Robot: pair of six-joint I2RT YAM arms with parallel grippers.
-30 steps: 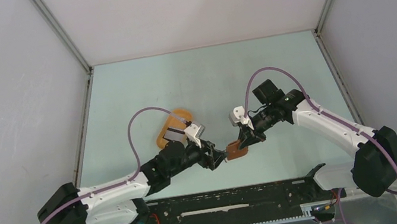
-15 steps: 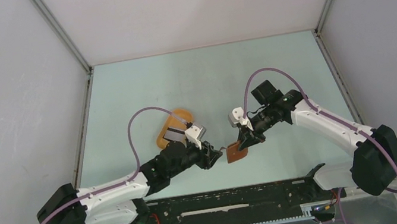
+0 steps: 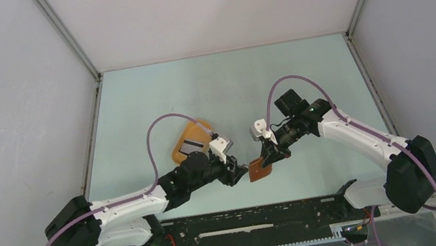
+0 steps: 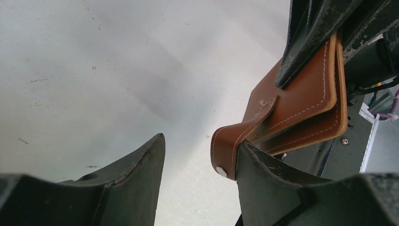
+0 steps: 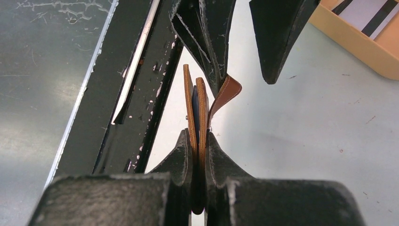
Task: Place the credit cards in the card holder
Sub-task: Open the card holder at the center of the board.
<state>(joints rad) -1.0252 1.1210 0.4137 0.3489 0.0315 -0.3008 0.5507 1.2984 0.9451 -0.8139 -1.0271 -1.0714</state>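
The brown card holder (image 3: pixel 260 169) hangs upright above the table, and my right gripper (image 3: pixel 268 154) is shut on its folded body (image 5: pixel 196 108). Its snap strap (image 4: pixel 226 150) curls out to one side. My left gripper (image 4: pixel 201 141) stands open at that strap. One of its fingers (image 4: pixel 277 188) presses against the strap's back, while the other is clear of it. From the right wrist, those left fingers (image 5: pixel 277 42) straddle the strap (image 5: pixel 226 92). The credit cards (image 3: pixel 191 146), pale with dark stripes, lie in the orange tray (image 3: pixel 199 124); they also show in the right wrist view (image 5: pixel 371 12).
A black rail (image 3: pixel 251 223) runs along the near edge just below the card holder. Grey enclosure walls close in the left, right and back. The tray's wall (image 5: pixel 348 42) sits close behind my left gripper.
My left arm has dipped and turned a little beside the card holder, and its jaws narrowed and then widened a little. The right gripper has kept its hold, with the holder shifting only slightly.
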